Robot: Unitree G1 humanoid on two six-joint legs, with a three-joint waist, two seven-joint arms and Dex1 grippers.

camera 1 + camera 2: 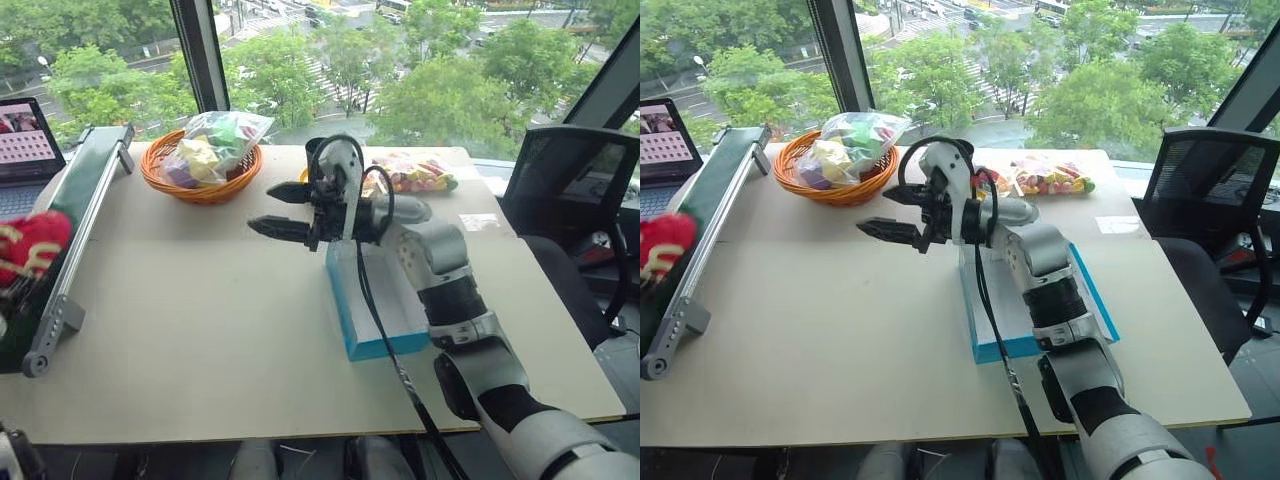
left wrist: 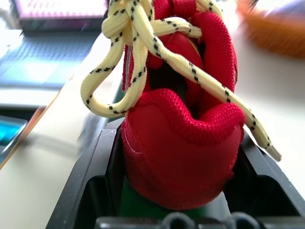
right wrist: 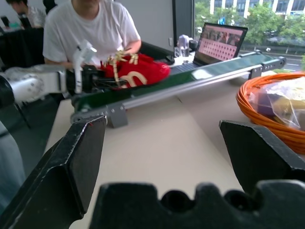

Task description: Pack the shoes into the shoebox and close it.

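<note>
**Left hand gripping a red shoe on the conveyor, right hand waiting open by the shoebox**

A pale bench stood before a window. On its left edge ran a green conveyor belt (image 1: 75, 215) with a grey metal frame. At the near end of the belt sat a red fabric shoe (image 2: 183, 138) with cream laces (image 2: 143, 38) flecked black. The left hand (image 3: 88, 78) had the shoe's heel end between its two black fingers (image 2: 93, 176), one on each side and touching the fabric, so it was grasping the shoe. The second shoe of the pair could not be made out.

The bright blue shoebox (image 1: 985, 335) lay at the middle right of the bench, partly hidden under the right arm; it was open, with no lid on. The right hand (image 1: 285, 212) hovered above the bench just left of the box, fingers spread wide and empty, pointing left toward the belt. At the far side sat an orange wicker basket (image 1: 200, 185) of bagged items and a bag of sweets (image 1: 1050, 178). A person in a white shirt (image 3: 88, 28) sat beyond the belt.

To do this step well, the grip likely needed to be firm on the heel before lifting, since the fabric looked soft and would give. The loose laces could snag the belt frame, so a straight upward lift seemed safest before carrying the shoe right toward the box.
</note>
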